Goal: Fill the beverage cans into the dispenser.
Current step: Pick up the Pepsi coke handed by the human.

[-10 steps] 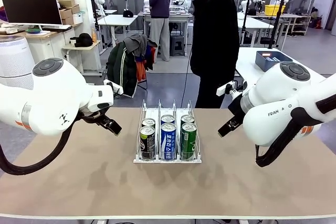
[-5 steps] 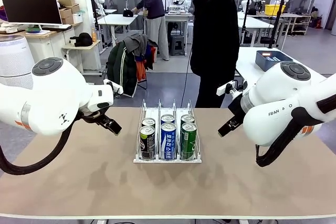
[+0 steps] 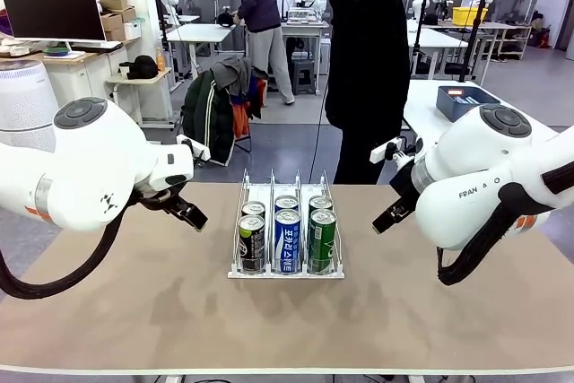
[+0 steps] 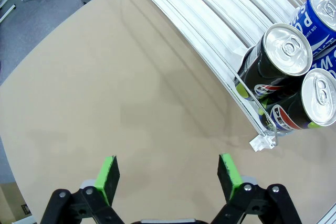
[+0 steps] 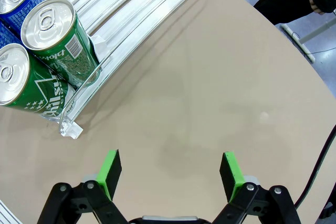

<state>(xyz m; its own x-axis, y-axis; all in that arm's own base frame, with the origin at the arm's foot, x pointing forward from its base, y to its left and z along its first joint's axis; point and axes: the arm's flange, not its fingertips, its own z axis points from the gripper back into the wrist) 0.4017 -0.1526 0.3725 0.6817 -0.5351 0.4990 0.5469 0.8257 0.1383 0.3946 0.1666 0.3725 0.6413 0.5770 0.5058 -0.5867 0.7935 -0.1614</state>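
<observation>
Tan tabletop [image 3: 134,311], dispenser [image 3: 287,274] with six cans [image 3: 288,241], left fingers [image 4: 109,174] and right fingers [image 5: 111,167] spread empty, workbenches [image 3: 193,35] behind

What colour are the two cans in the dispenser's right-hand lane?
The cans are green with silver tops, clearest in the right wrist view.

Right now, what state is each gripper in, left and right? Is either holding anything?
Left gripper: open, fingers spread wide, holding nothing.
Right gripper: open, fingers spread wide, holding nothing.
</observation>
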